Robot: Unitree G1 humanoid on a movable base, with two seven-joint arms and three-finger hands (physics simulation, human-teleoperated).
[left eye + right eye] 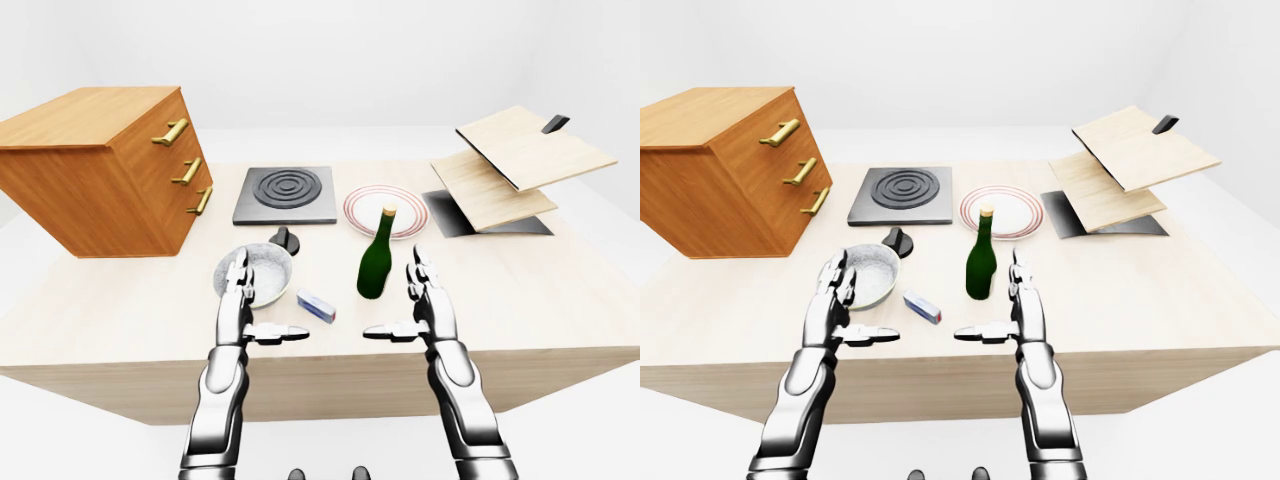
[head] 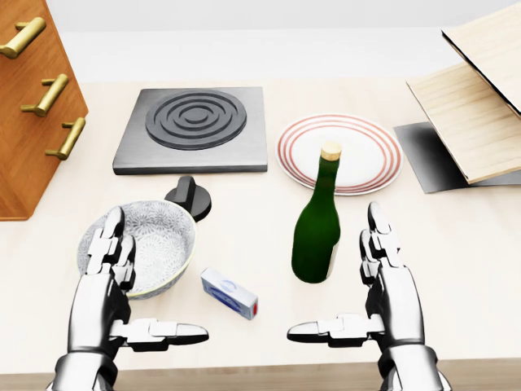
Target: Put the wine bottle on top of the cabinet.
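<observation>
I see the room as plain white walls and floor, and in it the wide wooden table (image 1: 560, 290) that carries everything. The biggest thing on it is the cabinet (image 1: 95, 170), at about 10 o'clock in the left-eye view, with a flat top that looks free and well apart from my hands. Next come the stove plate (image 2: 194, 129) at 11 o'clock and the striped plate (image 2: 370, 138) at 2 o'clock in the head view. The wine bottle (image 2: 317, 228) stands upright, long axis vertical, just below that plate's rim. My right hand (image 2: 383, 289) is open, fingers up and thumb pointing inward, and the bottle lies near it at 10 o'clock, not touched. My left hand (image 2: 114, 285) is open too, beside the bowl (image 2: 163, 232), so I judge the right is nearer for the grasp
</observation>
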